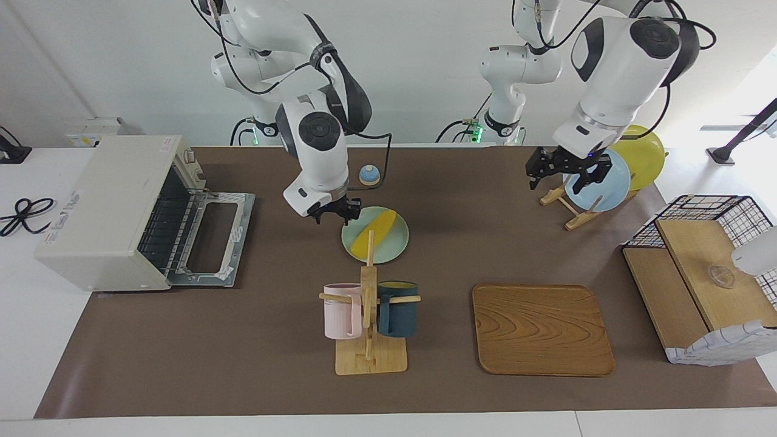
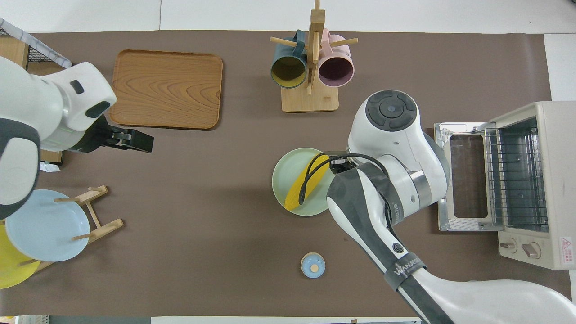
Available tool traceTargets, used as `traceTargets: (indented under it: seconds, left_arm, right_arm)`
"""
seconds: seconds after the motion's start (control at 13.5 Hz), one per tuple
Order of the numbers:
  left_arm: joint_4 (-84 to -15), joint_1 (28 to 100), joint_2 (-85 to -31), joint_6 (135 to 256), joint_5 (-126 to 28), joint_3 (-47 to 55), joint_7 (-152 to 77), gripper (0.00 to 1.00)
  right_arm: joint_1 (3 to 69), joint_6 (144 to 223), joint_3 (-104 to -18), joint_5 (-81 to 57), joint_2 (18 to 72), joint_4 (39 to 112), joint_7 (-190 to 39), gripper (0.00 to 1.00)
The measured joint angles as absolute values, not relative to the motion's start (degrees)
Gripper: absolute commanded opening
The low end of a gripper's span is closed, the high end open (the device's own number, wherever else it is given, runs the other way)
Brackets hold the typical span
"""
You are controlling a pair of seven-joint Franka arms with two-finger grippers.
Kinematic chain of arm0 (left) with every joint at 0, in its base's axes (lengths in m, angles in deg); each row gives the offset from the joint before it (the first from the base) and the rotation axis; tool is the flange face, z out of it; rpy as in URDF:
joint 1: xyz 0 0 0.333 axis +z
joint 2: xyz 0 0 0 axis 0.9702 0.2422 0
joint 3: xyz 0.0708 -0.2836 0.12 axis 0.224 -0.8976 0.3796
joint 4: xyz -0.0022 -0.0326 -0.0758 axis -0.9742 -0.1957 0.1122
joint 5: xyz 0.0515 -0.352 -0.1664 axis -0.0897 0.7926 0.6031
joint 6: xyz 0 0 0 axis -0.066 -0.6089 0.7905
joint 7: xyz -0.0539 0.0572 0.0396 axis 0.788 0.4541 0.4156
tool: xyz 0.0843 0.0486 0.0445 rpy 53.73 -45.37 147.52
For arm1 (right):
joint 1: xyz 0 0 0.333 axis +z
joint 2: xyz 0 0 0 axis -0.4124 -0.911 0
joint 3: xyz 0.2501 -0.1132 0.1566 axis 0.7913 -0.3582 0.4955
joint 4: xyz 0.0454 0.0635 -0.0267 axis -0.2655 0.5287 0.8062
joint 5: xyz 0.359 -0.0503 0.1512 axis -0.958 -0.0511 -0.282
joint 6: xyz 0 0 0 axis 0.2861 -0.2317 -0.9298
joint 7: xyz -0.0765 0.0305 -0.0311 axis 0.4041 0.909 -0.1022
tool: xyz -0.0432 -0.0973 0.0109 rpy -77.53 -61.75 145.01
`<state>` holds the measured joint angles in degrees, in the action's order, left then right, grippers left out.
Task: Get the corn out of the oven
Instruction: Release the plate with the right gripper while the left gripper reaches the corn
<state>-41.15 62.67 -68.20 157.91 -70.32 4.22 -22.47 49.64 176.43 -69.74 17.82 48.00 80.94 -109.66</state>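
The yellow corn [image 1: 375, 233] lies slantwise on a mint-green plate [image 1: 394, 246] in the middle of the table; it also shows in the overhead view [image 2: 302, 188]. The off-white oven [image 1: 103, 206] stands at the right arm's end of the table with its glass door [image 1: 212, 240] dropped open and its wire rack [image 2: 513, 177] bare. My right gripper [image 1: 335, 213] hangs open and empty just above the plate's rim on the oven's side, clear of the corn. My left gripper [image 1: 564, 176] is open and empty, up over the bare table between the plate rack and the wooden tray.
A mug tree [image 1: 368, 315] with a pink and a dark blue mug stands farther from the robots than the plate. A wooden tray [image 1: 540, 328] lies beside it. A rack [image 1: 570, 209] holds a blue and a yellow plate. A wire-and-wood basket [image 1: 704, 285] and a small blue bell [image 1: 369, 175] are also there.
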Motion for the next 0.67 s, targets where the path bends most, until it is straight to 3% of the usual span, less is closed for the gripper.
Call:
traceTargets:
  seconds: [0.22,0.37,0.67]
  left_arm:
    - [-43.89,55.46,-66.74,162.42,-68.00,4.07,-22.52,1.00]
    - [-44.44,50.03,-63.89,165.82,-66.57,3.96,-22.92,1.00]
    - [-44.37,43.14,-57.54,172.43,-63.62,3.99,-23.06,1.00]
  right_arm:
    - [47.05,180.89,-69.77,22.66,51.21,91.69,-107.72,0.03]
    - [42.72,184.38,-69.80,24.05,53.04,97.17,-102.88,0.03]
    - [33.71,186.22,-69.94,24.30,54.56,100.65,-92.90,0.03]
